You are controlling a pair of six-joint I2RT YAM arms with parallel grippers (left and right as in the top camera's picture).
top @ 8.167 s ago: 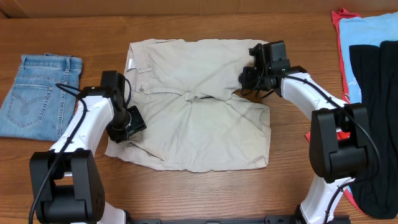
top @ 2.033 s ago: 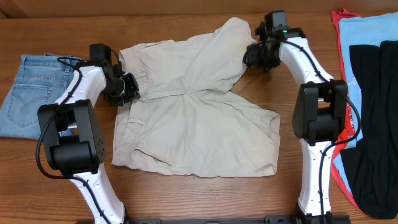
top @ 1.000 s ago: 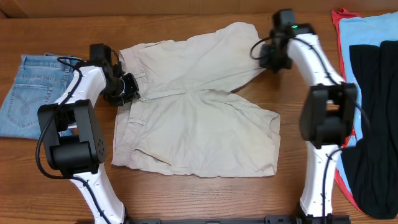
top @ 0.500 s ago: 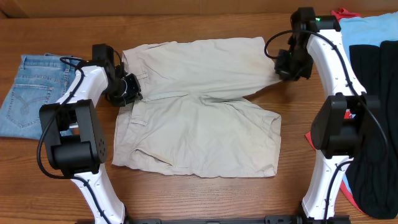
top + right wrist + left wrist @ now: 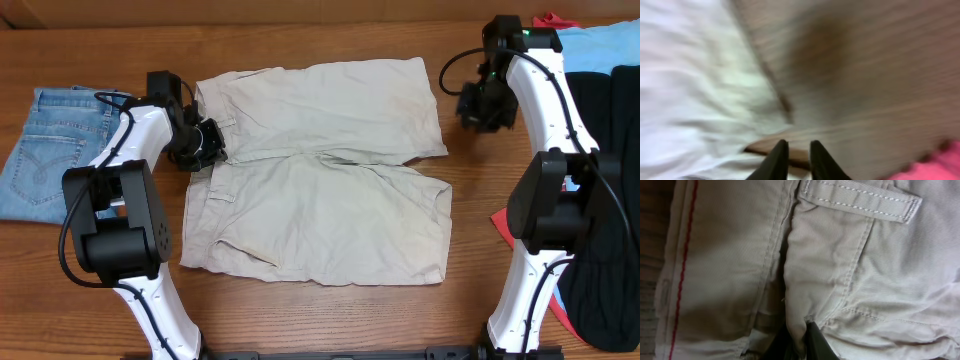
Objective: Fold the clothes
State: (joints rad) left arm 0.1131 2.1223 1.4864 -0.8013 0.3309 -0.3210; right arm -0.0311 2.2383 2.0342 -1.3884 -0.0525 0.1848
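The beige khaki shorts (image 5: 320, 190) lie spread flat on the wooden table, waistband to the left and both legs pointing right. My left gripper (image 5: 205, 148) is at the middle of the waistband, shut on a fold of its fabric. In the left wrist view the fold is pinched between the dark fingers (image 5: 799, 342), below a belt loop (image 5: 860, 200). My right gripper (image 5: 478, 108) hovers over bare wood just right of the upper leg's hem. In the blurred right wrist view its fingers (image 5: 797, 160) stand slightly apart with nothing between them, and the shorts (image 5: 690, 75) lie to the left.
Folded blue jeans (image 5: 55, 150) lie at the far left. Red, light-blue (image 5: 590, 50) and black (image 5: 610, 180) garments are piled along the right edge, close to my right arm. Bare wood (image 5: 320, 320) runs along the front.
My right gripper pulled the upper leg out to the right until it lay flat, then let go and moved right off the fabric. My left gripper kept hold of the waistband.
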